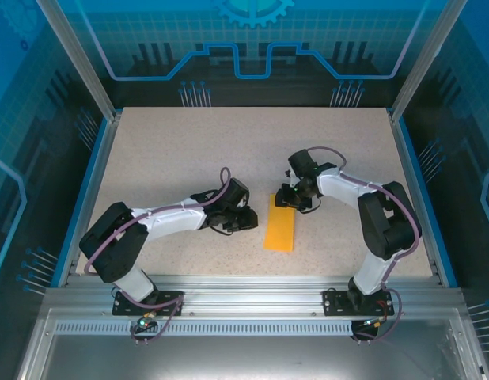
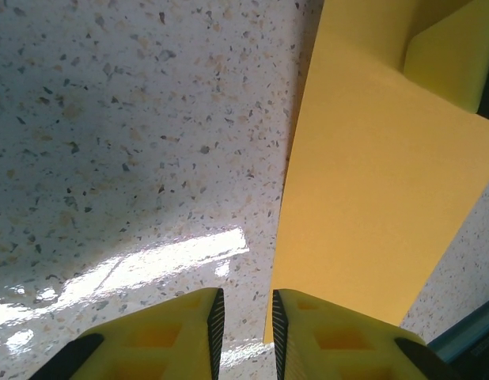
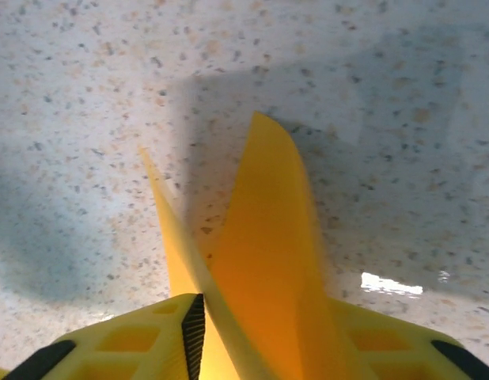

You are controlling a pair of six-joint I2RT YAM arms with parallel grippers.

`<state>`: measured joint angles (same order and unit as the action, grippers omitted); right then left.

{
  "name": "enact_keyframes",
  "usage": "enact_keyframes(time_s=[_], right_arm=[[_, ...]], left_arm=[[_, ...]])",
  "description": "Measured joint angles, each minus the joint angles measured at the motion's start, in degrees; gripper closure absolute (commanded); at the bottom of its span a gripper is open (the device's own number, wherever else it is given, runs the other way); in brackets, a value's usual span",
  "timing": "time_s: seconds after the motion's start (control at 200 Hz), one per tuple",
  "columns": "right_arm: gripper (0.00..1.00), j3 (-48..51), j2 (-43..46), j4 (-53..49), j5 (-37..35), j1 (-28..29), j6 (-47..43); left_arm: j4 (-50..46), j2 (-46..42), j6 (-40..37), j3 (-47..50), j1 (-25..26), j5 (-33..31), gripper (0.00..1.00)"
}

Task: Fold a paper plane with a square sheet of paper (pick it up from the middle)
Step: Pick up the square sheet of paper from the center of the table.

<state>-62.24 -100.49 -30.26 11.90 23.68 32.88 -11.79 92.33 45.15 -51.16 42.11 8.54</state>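
Speckled beige table (image 1: 165, 158), blue-edged at the left and right sides, metal rail along the near edge. On it, near the middle and a little toward the near edge: 1 orange-yellow sheet of paper (image 1: 280, 229), folded to a narrow strip, mostly flat, far end lifted off the surface with 1 corner turned over.

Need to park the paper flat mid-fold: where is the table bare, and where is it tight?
Bare: the table's far half, beyond both grippers, and the near strip right of the paper. Crowded: the centre, where the left gripper and the right gripper flank the paper.
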Motion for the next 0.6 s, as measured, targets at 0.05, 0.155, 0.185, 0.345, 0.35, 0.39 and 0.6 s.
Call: enact_keyframes(time_s=[0.05,0.155,0.185,0.345,0.35,0.39,0.6], right_arm=[[0.71,0.0,0.0,0.1,1.1,-0.1,-0.7],[0.81,0.1,0.4,0.1,2.8,-0.1,-1.4],[0.82,0.2,0.7,0.1,3.2,-0.1,-1.5],[0.96,0.7,3.7,-0.2,5.1,-0.1,-1.8],[0.96,0.7,3.7,-0.2,5.2,-0.1,-1.9],[0.96,0.7,4.7,-0.2,6.1,-0.1,-1.7],[0.94,0.7,8.4,2.1,11.8,0.1,0.1]], left_arm=[[0.0,-0.2,0.0,0.1,0.0,0.0,0.73],[0.0,-1.2,0.0,0.8,0.0,-0.2,0.73],[0.0,-1.5,0.0,0.9,-0.1,-0.3,0.73],[-0.1,-3.3,0.0,1.7,-0.8,-0.7,0.73],[-0.1,-3.4,0.0,1.7,-0.9,-0.7,0.73],[-0.2,-4.0,0.1,2.0,-1.2,-0.9,0.73],[-1.5,-9.9,1.1,5.1,-3.2,-2.4,0.72]])
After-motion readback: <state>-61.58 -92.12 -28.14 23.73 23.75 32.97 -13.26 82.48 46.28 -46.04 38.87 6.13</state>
